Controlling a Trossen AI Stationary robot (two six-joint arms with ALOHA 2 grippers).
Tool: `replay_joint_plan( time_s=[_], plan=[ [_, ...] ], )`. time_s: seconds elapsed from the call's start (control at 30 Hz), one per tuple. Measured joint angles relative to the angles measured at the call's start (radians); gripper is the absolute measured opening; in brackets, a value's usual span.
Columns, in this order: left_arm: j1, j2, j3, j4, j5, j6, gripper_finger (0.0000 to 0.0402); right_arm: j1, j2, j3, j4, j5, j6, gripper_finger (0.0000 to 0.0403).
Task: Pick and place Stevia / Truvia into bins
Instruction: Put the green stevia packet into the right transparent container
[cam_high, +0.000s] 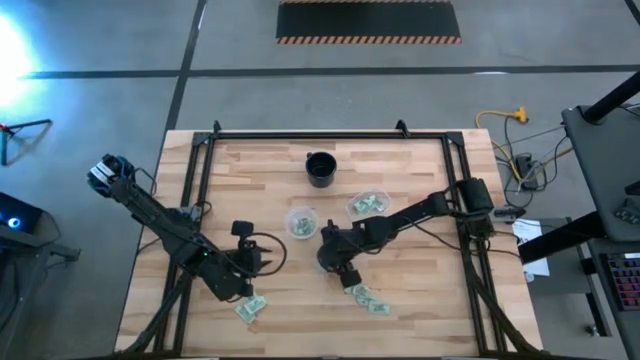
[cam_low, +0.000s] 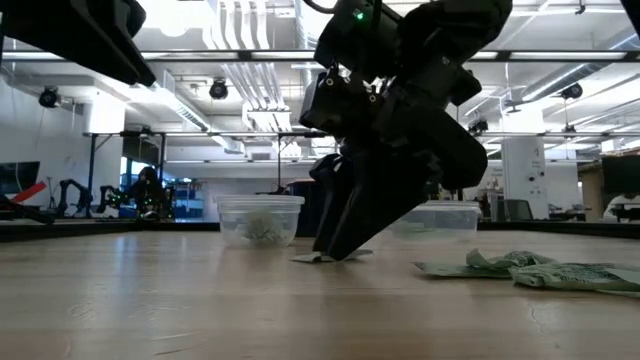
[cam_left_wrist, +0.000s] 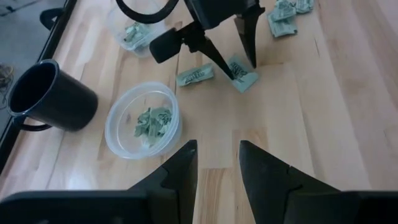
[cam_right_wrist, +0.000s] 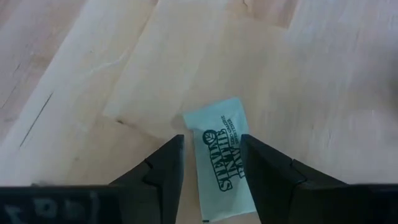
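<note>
Two dark fingers of my right gripper (cam_right_wrist: 210, 163) stand spread on either side of one flat, pale green paper packet (cam_right_wrist: 224, 155) lying on the light wooden table (cam_right_wrist: 93, 68); their tips rest at the board and touch the packet's edges without lifting it. Dark print on the packet reads "Stevia in the Raw". My right arm reaches in from the table's right side, wrist bent steeply down, the gripper (cam_high: 336, 262) near the table's middle. A second packet (cam_left_wrist: 195, 76) lies just beside the first (cam_left_wrist: 242, 74). Two clear plastic bins, one (cam_high: 301, 222) near the centre and one (cam_high: 368, 204) further right, hold crumpled green packets; a black cup (cam_high: 320, 168) stands beyond them. More packets lie loose in a small heap (cam_high: 368, 297) near the front edge and another (cam_high: 250, 308) under my left arm. My left gripper (cam_left_wrist: 217, 163) hovers above the table with its fingers parted, holding nothing.
</note>
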Motion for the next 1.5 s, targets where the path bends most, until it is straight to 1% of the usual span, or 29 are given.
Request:
replay_joint_plan(
  time_s=[0.1, 0.27, 0.37, 0.57, 0.73, 1.0, 1.07, 1.27, 1.4, 1.5],
  plan=[
    [0.000, 0.000, 0.000, 0.000, 0.000, 0.000, 0.0103, 0.000, -0.002, -0.001, -0.012, 0.002, 0.002, 0.0127],
    [0.000, 0.000, 0.000, 0.000, -0.015, 0.000, 0.0103, 0.000, -0.003, -0.004, -0.012, 0.008, 0.002, 0.0084],
    [0.000, 0.000, 0.000, 0.000, -0.016, 0.000, 0.0103, 0.001, -0.003, -0.003, -0.017, 0.027, -0.008, 0.0060],
    [0.000, 0.000, 0.000, 0.001, -0.016, 0.000, 0.0103, 0.001, -0.005, -0.003, -0.020, 0.028, -0.024, 0.0024],
    [0.000, 0.000, 0.000, 0.000, -0.016, 0.000, 0.0103, 0.001, -0.025, -0.005, -0.040, 0.030, -0.023, 0.0010],
    [0.000, 0.000, 0.000, 0.000, -0.016, 0.000, 0.0102, 0.001, -0.134, -0.012, -0.096, 0.034, -0.024, 0.0009],
    [0.000, 0.000, 0.000, 0.001, -0.016, 0.000, 0.0102, 0.001, -0.169, -0.013, -0.137, 0.066, -0.024, 0.0009],
    [0.000, 0.000, 0.000, 0.000, -0.015, 0.000, 0.0102, -0.012, -0.275, -0.020, -0.330, 0.216, -0.021, 0.0009],
    [0.000, 0.000, 0.000, 0.001, -0.015, 0.000, 0.0102, -0.038, -0.361, -0.049, -0.398, 0.301, -0.021, 0.0009],
    [0.000, 0.000, 0.000, 0.001, -0.015, 0.000, 0.0102, -0.072, -0.428, -0.099, -0.409, 0.364, -0.021, 0.0009]
  ],
)
